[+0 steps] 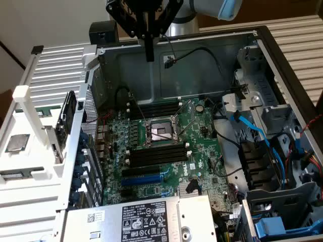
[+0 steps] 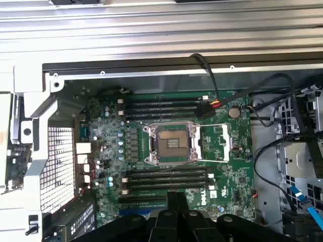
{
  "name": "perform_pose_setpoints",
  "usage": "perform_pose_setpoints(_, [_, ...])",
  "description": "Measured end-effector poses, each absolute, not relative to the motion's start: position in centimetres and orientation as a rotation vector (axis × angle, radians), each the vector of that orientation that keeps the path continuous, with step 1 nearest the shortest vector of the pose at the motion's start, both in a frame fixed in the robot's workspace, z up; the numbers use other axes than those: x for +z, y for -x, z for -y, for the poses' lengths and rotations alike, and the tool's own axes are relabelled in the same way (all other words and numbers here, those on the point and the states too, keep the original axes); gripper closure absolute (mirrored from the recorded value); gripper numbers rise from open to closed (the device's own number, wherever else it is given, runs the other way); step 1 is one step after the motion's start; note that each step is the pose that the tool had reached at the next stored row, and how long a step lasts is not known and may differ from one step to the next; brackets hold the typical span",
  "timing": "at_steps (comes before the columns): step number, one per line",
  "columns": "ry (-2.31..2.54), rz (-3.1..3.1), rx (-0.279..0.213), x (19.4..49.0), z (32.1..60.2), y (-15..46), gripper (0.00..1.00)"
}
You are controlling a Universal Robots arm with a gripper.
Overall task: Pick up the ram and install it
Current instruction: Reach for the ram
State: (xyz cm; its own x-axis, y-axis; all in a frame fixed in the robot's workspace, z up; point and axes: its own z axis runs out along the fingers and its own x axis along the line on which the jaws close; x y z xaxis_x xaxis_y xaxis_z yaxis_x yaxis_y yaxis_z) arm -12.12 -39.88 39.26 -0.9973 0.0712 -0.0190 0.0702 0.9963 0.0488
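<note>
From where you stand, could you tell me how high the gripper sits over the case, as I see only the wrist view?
Observer: The gripper hangs high over the open case, well clear of the motherboard.
Operator: Thank you; what lies beyond the blue slot?
Observer: A grey power supply with a black label covers that end.
Operator: And outside the case?
Observer: On the exterior view's left, a white fixture carries a square grey chip.
</note>
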Motion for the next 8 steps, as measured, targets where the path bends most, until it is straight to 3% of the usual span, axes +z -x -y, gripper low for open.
perform_pose_setpoints(8, [-0.110,-3.118,0.075,39.26,39.88,12.12,0.90])
